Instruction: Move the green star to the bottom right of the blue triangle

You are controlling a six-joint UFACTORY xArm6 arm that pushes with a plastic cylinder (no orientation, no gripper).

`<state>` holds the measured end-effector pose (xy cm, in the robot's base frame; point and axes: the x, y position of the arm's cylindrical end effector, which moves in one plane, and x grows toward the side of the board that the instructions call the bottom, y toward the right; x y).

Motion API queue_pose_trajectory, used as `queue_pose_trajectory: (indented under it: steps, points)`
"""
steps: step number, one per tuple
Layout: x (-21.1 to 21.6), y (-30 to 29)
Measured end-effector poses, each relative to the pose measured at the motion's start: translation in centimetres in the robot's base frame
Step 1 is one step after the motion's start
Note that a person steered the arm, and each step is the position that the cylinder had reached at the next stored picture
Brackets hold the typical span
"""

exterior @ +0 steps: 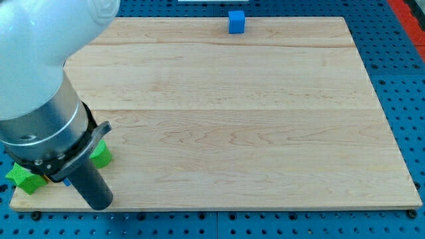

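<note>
Down at the counter's bottom-left corner, the arm is crowding two green blocks, one beside the rod, one at the edge; which is the star isn't clear. Its tip's end is in view, no end effector jaws to report. A blue block is sitting at the top edge.

The desk is being lit brightly and evenly from above. Only faint, short shadows are being cast. A soft glare is being thrown off the white arm housing, which is being rendered slightly blurred, close to the lens.
</note>
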<state>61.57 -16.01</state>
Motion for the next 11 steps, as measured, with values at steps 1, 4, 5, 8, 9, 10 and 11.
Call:
queue_pose_trajectory:
  steps: [1,4,5,8,9,10,11]
  points:
    - [0.3,-0.6]
    - [0.0,6.5]
    - [-4.1,15.4]
    - [-21.9,-9.4]
    - [-21.5,-14.5]
    - [-21.5,-14.5]
    - [-14.5,-13.7]
